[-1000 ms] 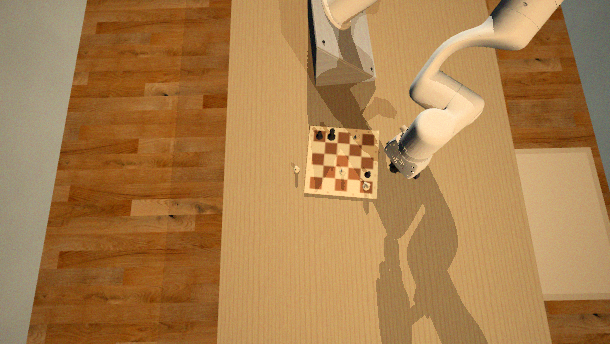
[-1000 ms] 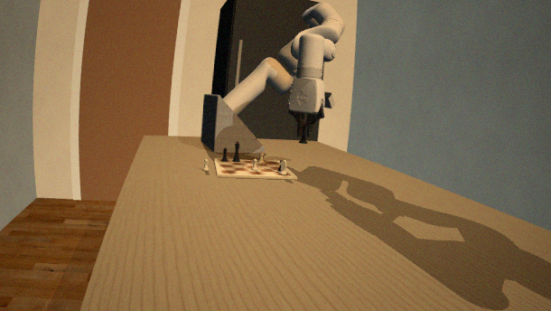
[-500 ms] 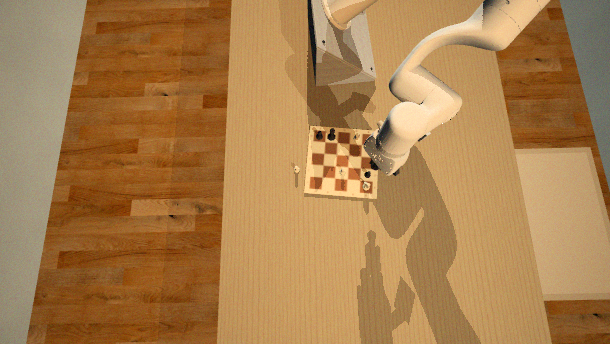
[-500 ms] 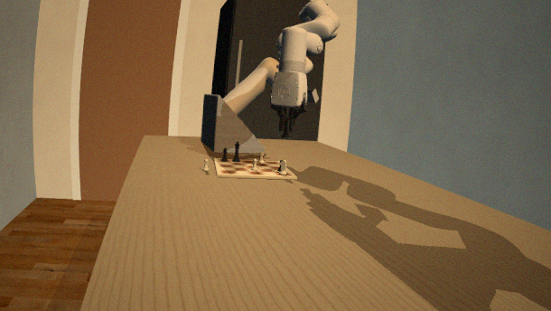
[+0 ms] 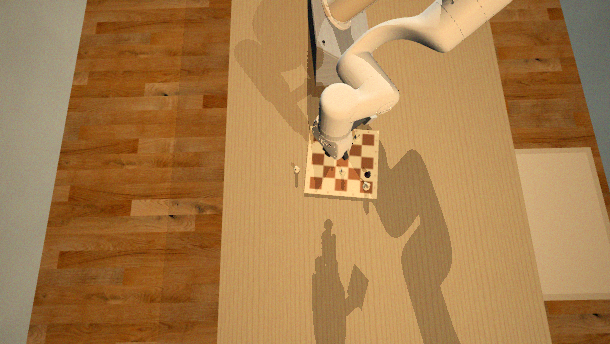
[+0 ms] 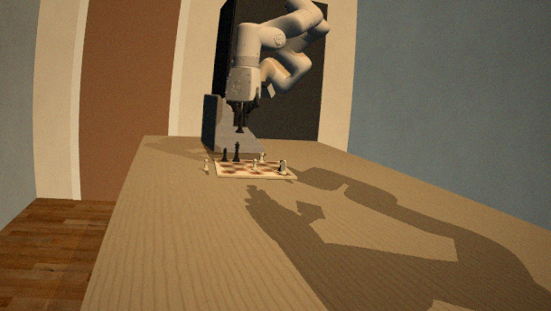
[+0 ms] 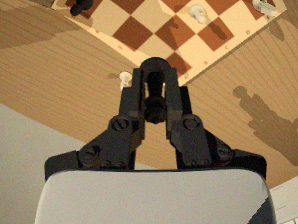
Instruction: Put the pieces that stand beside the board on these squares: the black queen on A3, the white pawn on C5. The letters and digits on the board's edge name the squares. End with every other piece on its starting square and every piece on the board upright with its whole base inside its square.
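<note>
My gripper [image 6: 239, 123] [image 7: 154, 83] is shut on the black queen [image 6: 239, 129] [image 7: 154, 98]. It holds the queen upright in the air above the far left part of the chessboard [image 5: 320, 193] [image 6: 258, 176] [image 7: 100, 20]. In the top view the arm hides the gripper and the queen. The white pawn [image 5: 296, 169] [image 6: 206, 165] [image 7: 124, 79] stands upright on the table just beside the board's left edge. Two black pieces [image 6: 236, 152] stand at the board's far left corner. White pieces [image 5: 341, 171] [image 6: 283, 167] [image 7: 197, 11] and one more black piece [image 5: 367, 174] stand on other squares.
The robot's grey base block [image 5: 325, 47] [image 6: 211, 127] stands just behind the board. A pale mat [image 5: 560, 220] lies at the table's right edge. Wooden floor [image 5: 140, 175] lies to the left of the table.
</note>
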Available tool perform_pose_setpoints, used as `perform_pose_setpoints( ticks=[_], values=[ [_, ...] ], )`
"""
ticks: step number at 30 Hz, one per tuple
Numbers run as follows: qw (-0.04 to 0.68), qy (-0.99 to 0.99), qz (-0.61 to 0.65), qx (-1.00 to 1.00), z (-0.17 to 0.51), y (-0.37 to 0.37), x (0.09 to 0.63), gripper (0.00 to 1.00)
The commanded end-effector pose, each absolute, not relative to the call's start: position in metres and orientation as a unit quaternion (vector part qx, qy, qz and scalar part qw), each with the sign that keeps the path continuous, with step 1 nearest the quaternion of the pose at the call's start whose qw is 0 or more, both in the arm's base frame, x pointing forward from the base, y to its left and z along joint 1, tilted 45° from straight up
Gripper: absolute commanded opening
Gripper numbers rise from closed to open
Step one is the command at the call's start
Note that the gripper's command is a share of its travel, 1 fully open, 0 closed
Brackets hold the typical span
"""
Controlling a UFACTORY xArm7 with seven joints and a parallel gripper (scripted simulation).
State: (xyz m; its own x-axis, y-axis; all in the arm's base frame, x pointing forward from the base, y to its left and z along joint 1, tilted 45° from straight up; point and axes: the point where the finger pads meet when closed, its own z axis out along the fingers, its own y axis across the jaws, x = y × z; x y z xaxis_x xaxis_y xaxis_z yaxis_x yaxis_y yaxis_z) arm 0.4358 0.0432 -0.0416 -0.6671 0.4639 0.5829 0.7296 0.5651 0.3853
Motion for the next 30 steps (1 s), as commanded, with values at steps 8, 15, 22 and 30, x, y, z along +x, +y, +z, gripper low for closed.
perform_pose_setpoints(
  ticks=[8, 15, 22, 30],
  values=[
    [0.21, -0.86, -0.316, -0.341, -0.062, 0.018, 0.429, 0.0],
    [0.21, -0.86, -0.316, -0.341, -0.063, 0.019, 0.429, 0.0],
    [0.21, -0.86, -0.316, -0.341, -0.073, 0.029, 0.427, 0.0],
    [0.21, -0.86, -0.316, -0.341, -0.092, 0.047, 0.423, 0.0]
  ],
)
